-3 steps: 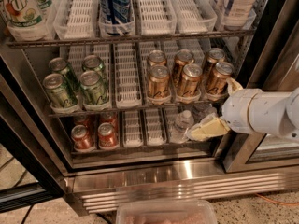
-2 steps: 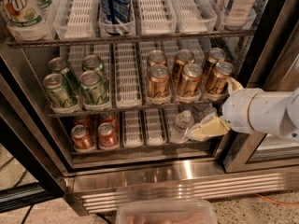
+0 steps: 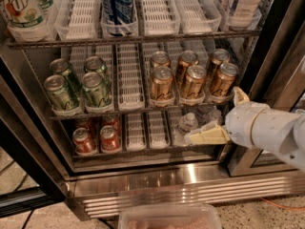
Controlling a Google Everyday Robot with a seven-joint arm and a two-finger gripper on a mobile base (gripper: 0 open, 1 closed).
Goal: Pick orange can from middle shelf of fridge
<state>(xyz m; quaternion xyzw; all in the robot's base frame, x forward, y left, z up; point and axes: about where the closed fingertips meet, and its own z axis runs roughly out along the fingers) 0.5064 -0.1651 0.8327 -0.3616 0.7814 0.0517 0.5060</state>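
Note:
Several orange cans (image 3: 192, 83) stand in two rows on the right half of the middle shelf (image 3: 129, 108) of the fridge (image 3: 157, 185). My gripper (image 3: 213, 114) reaches in from the right on a white arm, just right of and slightly below the rightmost front orange can (image 3: 222, 80). It is open and empty: one pale finger (image 3: 207, 135) points left below the shelf rail, and the other (image 3: 239, 96) points up beside that can.
Green cans (image 3: 78, 86) stand on the left of the middle shelf, with an empty ribbed lane (image 3: 129, 78) between them and the orange ones. Red cans (image 3: 97, 138) and small bottles (image 3: 189, 122) are on the lowest tier. Tall bottles (image 3: 116, 4) stand above. A dark door edge (image 3: 274, 42) is at right.

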